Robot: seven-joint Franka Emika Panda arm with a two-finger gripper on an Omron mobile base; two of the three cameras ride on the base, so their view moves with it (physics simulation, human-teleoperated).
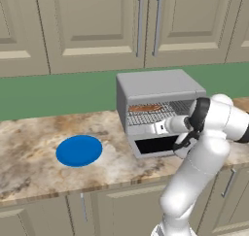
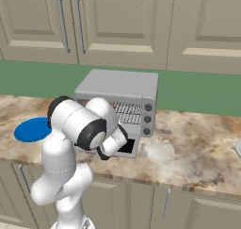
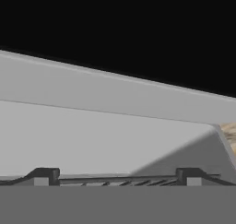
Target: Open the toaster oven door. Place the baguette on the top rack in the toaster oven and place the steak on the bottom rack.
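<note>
**Q:** Where are the task's things at this entry?

**A:** The toaster oven [image 1: 158,92] sits toward the back edge of the worktop [image 1: 34,152], right of a blue plate [image 1: 79,150]. Its door [image 1: 155,145] hangs folded down in front, glass facing up. The baguette [image 1: 145,108] lies on the top rack [image 1: 153,117], lengthwise across the opening, which I judge is the only way so long a loaf fits. The steak I cannot find; the bottom rack is only partly in view, with no steak on the part I see.

**Q:** And your end effector?

**A:** My end effector [image 3: 115,179] is reached low into the oven's front, fingertips [image 3: 45,176] spread wide apart with nothing between them. Beyond them I see a bare grey inner wall and a wire edge running across, probably a rack; which one, I cannot tell.

**Q:** Why that posture?

**A:** My judgement: the low, level reach suits the lower shelf. The open jaws suggest the steak was either just let go or is yet to be fetched.
</note>
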